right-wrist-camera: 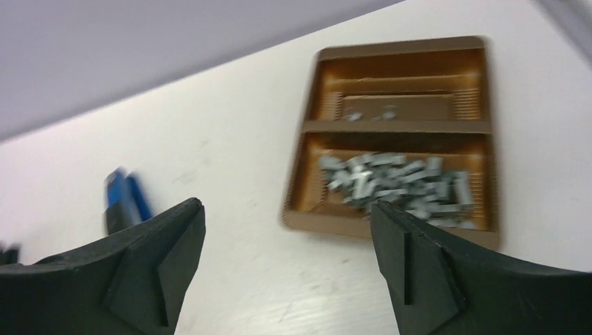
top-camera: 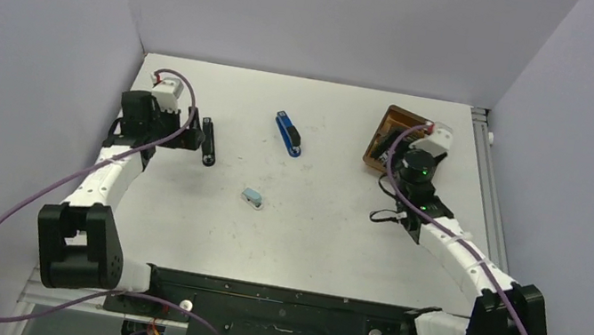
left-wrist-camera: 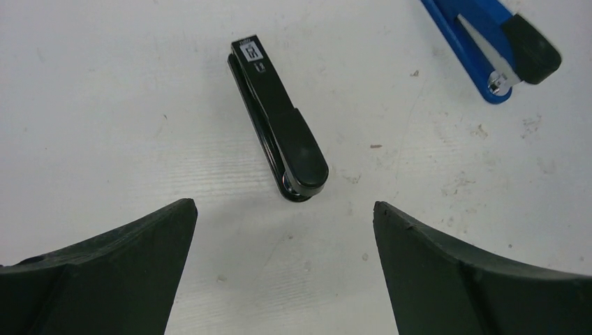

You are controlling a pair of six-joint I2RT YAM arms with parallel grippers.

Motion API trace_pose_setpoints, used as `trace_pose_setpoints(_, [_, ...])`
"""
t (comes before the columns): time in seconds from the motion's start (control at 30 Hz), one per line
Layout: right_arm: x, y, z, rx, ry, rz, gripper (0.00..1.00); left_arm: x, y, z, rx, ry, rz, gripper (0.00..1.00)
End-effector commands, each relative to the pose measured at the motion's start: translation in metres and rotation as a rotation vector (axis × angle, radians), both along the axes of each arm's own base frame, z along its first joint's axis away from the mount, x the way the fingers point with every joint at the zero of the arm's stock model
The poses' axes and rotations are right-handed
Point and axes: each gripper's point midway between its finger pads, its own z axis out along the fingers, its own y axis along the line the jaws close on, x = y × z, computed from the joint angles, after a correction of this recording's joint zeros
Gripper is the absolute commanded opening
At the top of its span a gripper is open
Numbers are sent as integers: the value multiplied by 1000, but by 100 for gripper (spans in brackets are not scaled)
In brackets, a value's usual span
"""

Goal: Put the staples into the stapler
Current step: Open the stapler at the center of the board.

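A black stapler (left-wrist-camera: 279,118) lies closed on the white table, just beyond my left gripper (left-wrist-camera: 284,206), which is open and holds nothing. From above, this stapler (top-camera: 207,142) sits right of the left gripper (top-camera: 188,136). The staples (right-wrist-camera: 398,183) are a heap of small silver strips in the near compartment of a brown tray (right-wrist-camera: 394,126). My right gripper (right-wrist-camera: 286,206) hovers open and empty just short of the tray's near left corner. In the top view the right gripper (top-camera: 392,153) partly covers the tray (top-camera: 385,127).
A blue stapler (top-camera: 288,134) lies at mid-table, and in the left wrist view the blue stapler (left-wrist-camera: 496,45) shows at the top right. A small grey-blue stapler (top-camera: 252,198) lies nearer the bases. Purple walls close in the table on three sides.
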Motion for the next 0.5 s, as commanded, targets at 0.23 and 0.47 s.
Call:
trace_pose_setpoints(0.23, [-41,223,-31,-266,129,661,87,23,-14,-22,93,44,31,96])
trace_pose_setpoints(0.47, [-66,306,-65,-335,163,926,88,42,-29,-45,135,93,0,97])
